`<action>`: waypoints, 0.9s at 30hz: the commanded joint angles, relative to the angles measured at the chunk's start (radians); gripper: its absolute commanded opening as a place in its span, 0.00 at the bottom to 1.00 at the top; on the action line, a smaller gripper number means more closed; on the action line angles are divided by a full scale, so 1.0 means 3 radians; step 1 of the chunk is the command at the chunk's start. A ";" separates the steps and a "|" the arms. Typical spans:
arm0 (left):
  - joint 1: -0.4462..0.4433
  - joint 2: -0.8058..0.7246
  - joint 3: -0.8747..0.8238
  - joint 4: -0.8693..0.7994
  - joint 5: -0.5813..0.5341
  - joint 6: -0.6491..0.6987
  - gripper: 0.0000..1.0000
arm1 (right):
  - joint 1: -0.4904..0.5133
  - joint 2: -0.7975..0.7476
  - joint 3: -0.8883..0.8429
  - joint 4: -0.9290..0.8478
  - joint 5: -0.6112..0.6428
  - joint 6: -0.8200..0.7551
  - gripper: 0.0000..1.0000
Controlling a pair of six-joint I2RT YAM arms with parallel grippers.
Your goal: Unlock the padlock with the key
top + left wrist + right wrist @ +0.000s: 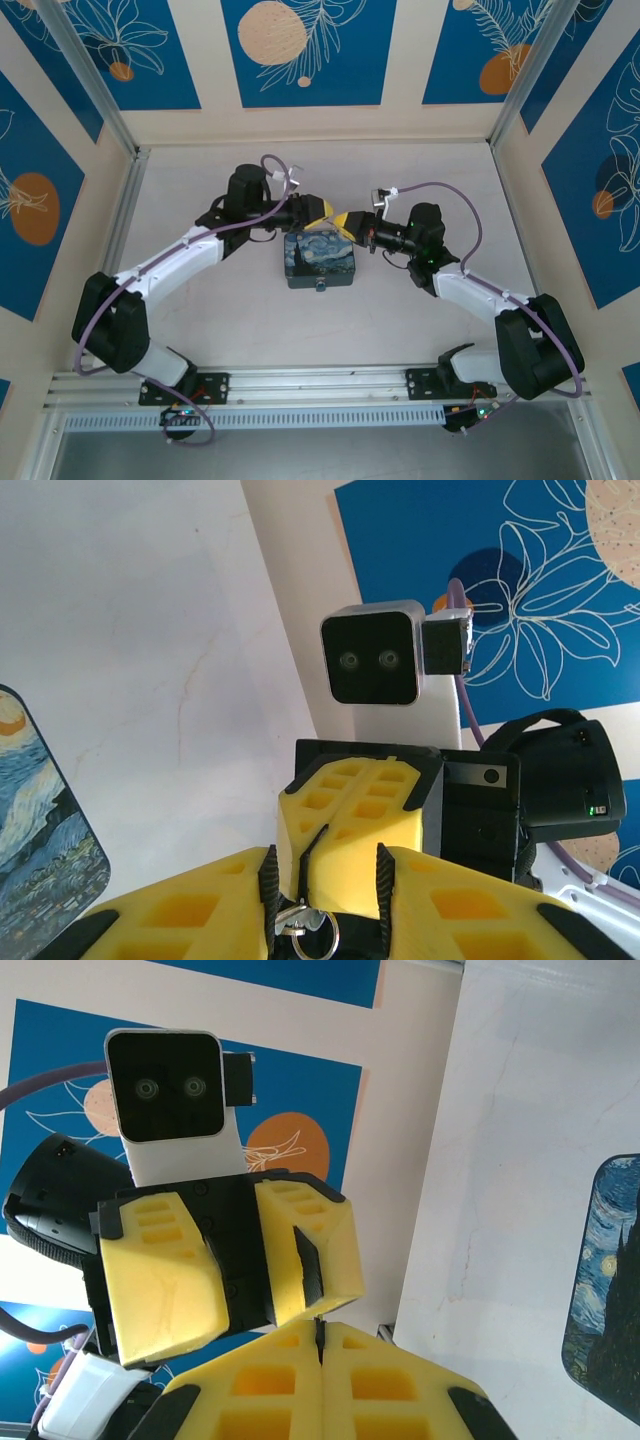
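Above the far edge of the Starry Night tin (320,258), the two grippers meet tip to tip. My right gripper (320,1332) is shut, with a thin metal sliver, the key (292,916), pinched in its seam and a small wire ring hanging at its tip. My left gripper (325,880) is open. Its fingers (310,1260) stand apart on either side of the right gripper's tip (345,820) and grip nothing. A tiny dark nub, the padlock (321,287), sits at the middle of the tin's near edge, too small to make out.
The tin lies flat in the middle of the white table (200,180), with bare surface all round it. Aluminium posts (100,90) and blue patterned walls close in the sides and back. A metal rail (320,385) carries both arm bases.
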 commanded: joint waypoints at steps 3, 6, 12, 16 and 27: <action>-0.0054 0.0048 -0.0080 0.0213 0.0094 -0.0061 0.31 | -0.0029 0.0023 -0.0007 0.0108 -0.0061 0.0019 0.00; -0.0056 0.0056 -0.0108 0.0227 0.0092 -0.0069 0.31 | -0.0035 0.0026 -0.0001 0.0119 -0.0057 0.0021 0.00; -0.0060 0.0054 -0.0157 0.0275 0.0097 -0.0101 0.30 | -0.0066 0.0032 -0.0018 0.0175 -0.0018 0.0059 0.00; -0.0062 0.0056 -0.0161 0.0262 0.0081 -0.0091 0.32 | -0.0074 0.0050 -0.0007 0.0229 -0.0025 0.0101 0.00; -0.0071 0.0109 -0.0143 0.0375 0.0084 -0.0154 0.20 | -0.0081 0.0064 -0.0032 0.0230 -0.0016 0.0096 0.00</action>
